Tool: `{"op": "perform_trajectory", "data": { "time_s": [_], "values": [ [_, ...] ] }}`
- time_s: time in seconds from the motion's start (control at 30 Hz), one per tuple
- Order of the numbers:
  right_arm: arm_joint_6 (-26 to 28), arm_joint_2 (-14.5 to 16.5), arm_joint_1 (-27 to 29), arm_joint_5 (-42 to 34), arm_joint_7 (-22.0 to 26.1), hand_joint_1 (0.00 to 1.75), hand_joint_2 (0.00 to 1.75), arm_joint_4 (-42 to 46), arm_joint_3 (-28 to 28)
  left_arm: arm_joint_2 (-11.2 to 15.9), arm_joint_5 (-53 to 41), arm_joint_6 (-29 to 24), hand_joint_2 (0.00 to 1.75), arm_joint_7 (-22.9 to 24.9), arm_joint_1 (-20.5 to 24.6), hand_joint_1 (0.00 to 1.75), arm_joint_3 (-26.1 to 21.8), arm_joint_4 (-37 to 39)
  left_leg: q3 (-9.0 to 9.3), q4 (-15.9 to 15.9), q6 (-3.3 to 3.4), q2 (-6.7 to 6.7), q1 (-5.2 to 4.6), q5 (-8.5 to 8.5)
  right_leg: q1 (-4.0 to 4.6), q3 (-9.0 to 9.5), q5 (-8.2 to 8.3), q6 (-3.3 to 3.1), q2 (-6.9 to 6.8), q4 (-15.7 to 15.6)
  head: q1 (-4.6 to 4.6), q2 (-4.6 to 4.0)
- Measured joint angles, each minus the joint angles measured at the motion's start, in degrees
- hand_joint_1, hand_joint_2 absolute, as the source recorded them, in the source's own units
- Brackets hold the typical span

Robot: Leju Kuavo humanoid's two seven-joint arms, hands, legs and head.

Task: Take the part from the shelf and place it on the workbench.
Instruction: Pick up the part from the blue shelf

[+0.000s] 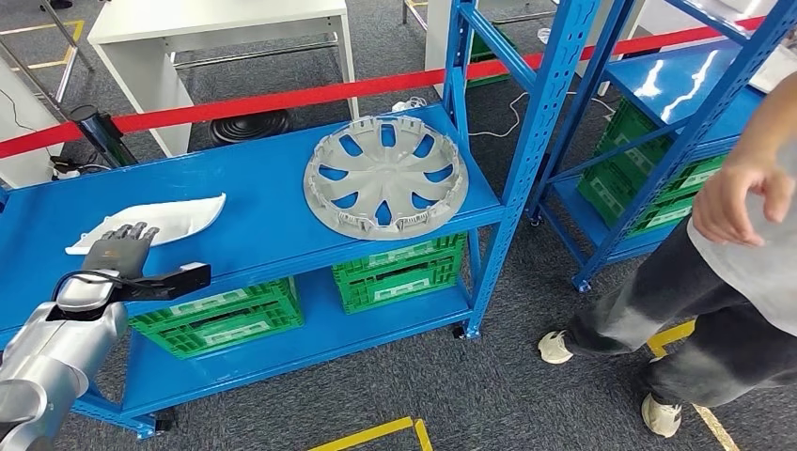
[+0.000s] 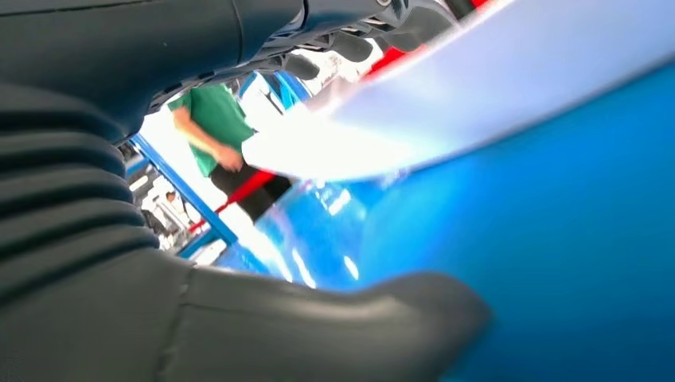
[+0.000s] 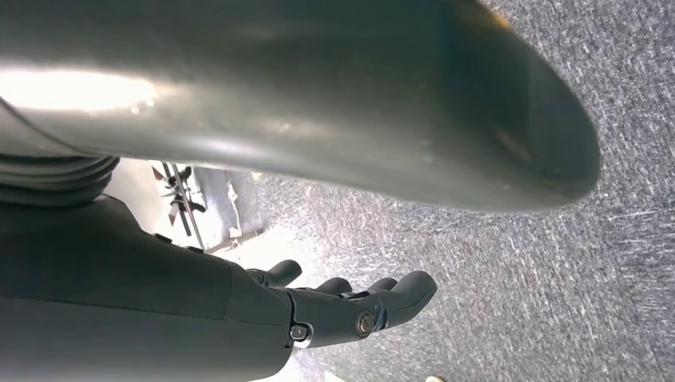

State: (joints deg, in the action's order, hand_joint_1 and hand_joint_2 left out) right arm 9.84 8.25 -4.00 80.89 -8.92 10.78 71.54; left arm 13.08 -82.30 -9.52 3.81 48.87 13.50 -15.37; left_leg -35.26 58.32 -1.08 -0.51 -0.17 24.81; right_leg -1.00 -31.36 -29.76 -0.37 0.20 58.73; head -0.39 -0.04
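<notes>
A white curved part [image 1: 164,218] lies at the left of the blue shelf's top board [image 1: 263,216]. My left hand [image 1: 117,250] reaches over the shelf's front edge, its fingers spread flat on the part's near end and its thumb pointing forward below them. In the left wrist view the white part [image 2: 493,95] sits between the fingers [image 2: 342,40] and the thumb [image 2: 358,318], with a gap at the thumb; nothing is gripped. A grey wheel cover [image 1: 385,175] lies further right on the same board. My right hand [image 3: 358,306] hangs over grey carpet, fingers loosely extended, holding nothing.
Green crates [image 1: 221,315] stand on the lower board. A red barrier tape [image 1: 282,97] runs behind the shelf, with a white table [image 1: 216,19] beyond. A second blue shelf [image 1: 677,103] stands at the right, and a person [image 1: 742,202] stands close in front of it.
</notes>
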Motion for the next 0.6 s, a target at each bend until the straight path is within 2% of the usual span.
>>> {"op": "perform_trajectory", "data": {
  "time_s": [0.27, 0.53, 0.6],
  "values": [
    [-0.48, -0.13, -0.06, 0.63, 0.00, 0.00, 0.00, 0.00, 0.00, 0.24, 1.67, 0.89, 1.75, -1.40, -0.79, 1.75, -3.30, 0.04, 0.00, 0.00, 0.00, -0.01, 0.00, 0.00, 0.01, 0.00, -0.01, 0.00, -0.01, 0.00, 0.00, 0.00],
    [-0.48, -0.14, -0.09, 0.70, 0.00, 0.00, 0.00, 0.00, 0.00, 0.39, 1.52, 1.65, 1.75, -1.42, -0.88, 1.75, -4.69, 0.04, 0.00, 0.00, 0.00, -0.01, 0.00, 0.00, 0.00, 0.01, -0.01, 0.00, -0.01, 0.00, 0.01, 0.00],
    [-0.48, -0.14, -0.08, 0.70, 0.00, 0.00, 0.00, 0.00, 0.00, 0.47, 1.33, 1.65, 1.75, -1.46, -0.88, 1.70, -4.91, 0.04, 0.00, 0.00, 0.00, -0.01, 0.00, 0.00, 0.00, 0.01, -0.01, 0.00, -0.01, 0.00, 0.01, 0.00]
  ]
}}
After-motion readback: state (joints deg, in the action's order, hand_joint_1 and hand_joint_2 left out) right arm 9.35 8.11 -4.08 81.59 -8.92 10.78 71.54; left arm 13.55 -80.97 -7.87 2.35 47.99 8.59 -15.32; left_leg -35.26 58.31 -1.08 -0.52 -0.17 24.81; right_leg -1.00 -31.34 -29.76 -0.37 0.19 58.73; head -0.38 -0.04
